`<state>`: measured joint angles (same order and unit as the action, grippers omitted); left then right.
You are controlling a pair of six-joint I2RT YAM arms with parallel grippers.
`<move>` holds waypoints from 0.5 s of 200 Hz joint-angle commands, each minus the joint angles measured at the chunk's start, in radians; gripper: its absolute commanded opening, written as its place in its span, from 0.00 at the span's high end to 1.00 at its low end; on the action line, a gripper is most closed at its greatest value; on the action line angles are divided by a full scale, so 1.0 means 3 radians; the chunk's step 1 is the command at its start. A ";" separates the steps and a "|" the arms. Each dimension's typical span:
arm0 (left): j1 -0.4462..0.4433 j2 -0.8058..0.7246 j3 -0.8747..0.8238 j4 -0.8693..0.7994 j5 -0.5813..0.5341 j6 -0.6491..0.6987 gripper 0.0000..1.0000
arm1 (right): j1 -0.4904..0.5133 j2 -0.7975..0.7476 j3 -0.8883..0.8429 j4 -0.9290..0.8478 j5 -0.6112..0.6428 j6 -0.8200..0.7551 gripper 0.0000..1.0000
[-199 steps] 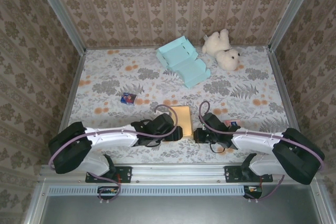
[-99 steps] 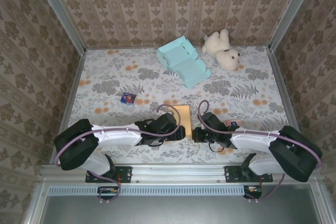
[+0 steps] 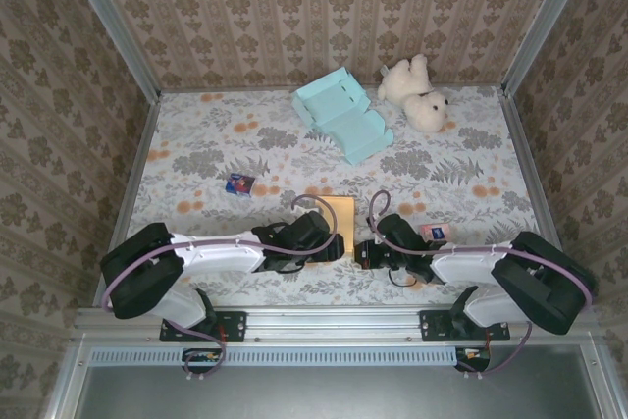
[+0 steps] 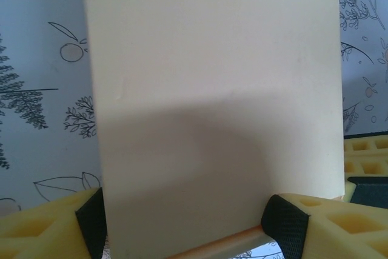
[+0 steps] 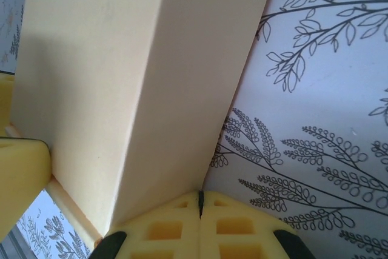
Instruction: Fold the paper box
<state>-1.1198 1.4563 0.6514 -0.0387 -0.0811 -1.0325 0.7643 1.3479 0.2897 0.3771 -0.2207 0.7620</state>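
The paper box [image 3: 340, 217] is pale yellow and stands at the near middle of the flowered table. My left gripper [image 3: 328, 247] reaches in from the left. Its black pads [image 4: 285, 222] sit against both sides of the box [image 4: 212, 89], so it is shut on the box's near end. My right gripper [image 3: 361, 253] comes from the right with its yellow fingertips [image 5: 182, 228] pressed together and nothing between them. Those tips touch the lower edge of the box's right side wall [image 5: 182, 89].
A teal open box [image 3: 343, 119] and a white teddy bear [image 3: 417, 93] lie at the back. A small dark blue card [image 3: 239, 183] lies left of centre, and a small pink and blue item [image 3: 432, 232] sits just behind my right arm. Papered walls enclose the table.
My right gripper has slid a little to the left, up against the box. My left gripper edged slightly right along the box and then stayed put.
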 commanded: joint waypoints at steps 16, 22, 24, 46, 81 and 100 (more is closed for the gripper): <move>-0.0069 0.0032 0.0114 0.0171 0.0245 -0.0027 0.21 | 0.0311 0.0165 0.0156 0.0923 -0.0483 0.0053 1.00; -0.0066 0.0020 0.0118 0.0149 0.0221 -0.0020 0.21 | 0.0346 0.0231 0.0171 0.0934 -0.0439 0.0082 1.00; -0.0066 0.0013 0.0118 0.0139 0.0213 -0.0020 0.21 | 0.0356 0.0243 0.0174 0.0938 -0.0416 0.0089 1.00; -0.0044 -0.0046 0.0119 0.0077 0.0152 0.0004 0.21 | 0.0539 0.0355 0.0225 0.1022 -0.0160 0.0165 1.00; 0.0128 -0.0134 0.0117 -0.0146 0.0021 0.0074 0.21 | 0.0727 0.0461 0.0261 0.1043 0.0337 0.0345 1.00; 0.0347 -0.0194 0.0070 -0.0196 0.0040 0.0142 0.21 | 0.0785 0.0462 0.0241 0.0983 0.0631 0.0439 1.00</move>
<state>-1.0683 1.4101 0.6525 -0.1383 -0.1169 -1.0164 0.9207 1.4548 0.3065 0.5377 0.0128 0.8360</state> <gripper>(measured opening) 0.792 0.054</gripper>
